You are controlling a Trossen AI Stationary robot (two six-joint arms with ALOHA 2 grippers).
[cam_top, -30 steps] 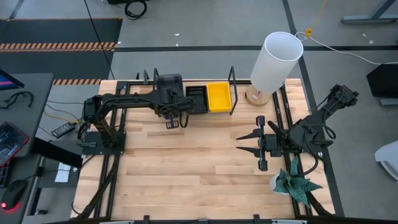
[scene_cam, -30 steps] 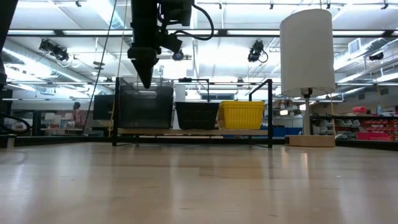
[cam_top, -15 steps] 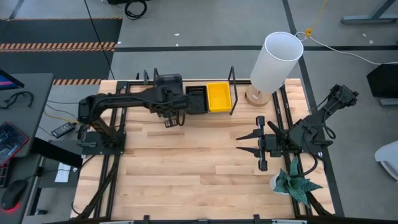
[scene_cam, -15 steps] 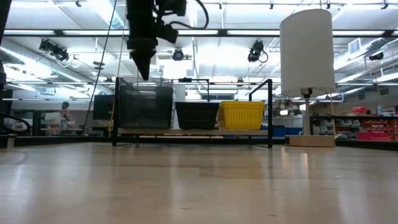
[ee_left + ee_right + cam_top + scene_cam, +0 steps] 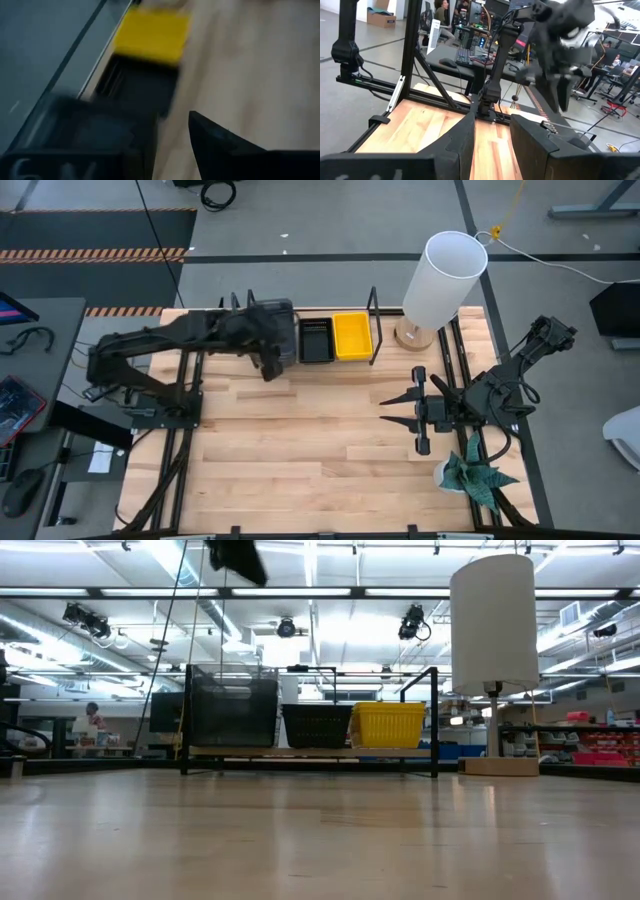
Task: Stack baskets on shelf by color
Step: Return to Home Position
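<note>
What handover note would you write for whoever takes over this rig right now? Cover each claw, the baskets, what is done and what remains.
Left claw: raised high above the table, by the gray end of the shelf, carrying no basket.
Right claw: open, empty, parked at the table's right side.
Light wooden shelf with black metal end loops: deep gray plastic baskets, black perforated plastic baskets and bright yellow plastic baskets stand side by side, one colour per spot.
Done: every basket in view is on the shelf.
Left: probably only bringing the left arm home.

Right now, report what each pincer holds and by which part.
Nothing. The left pincer hangs empty near the gray basket; the right pincer sits open, empty.
</note>
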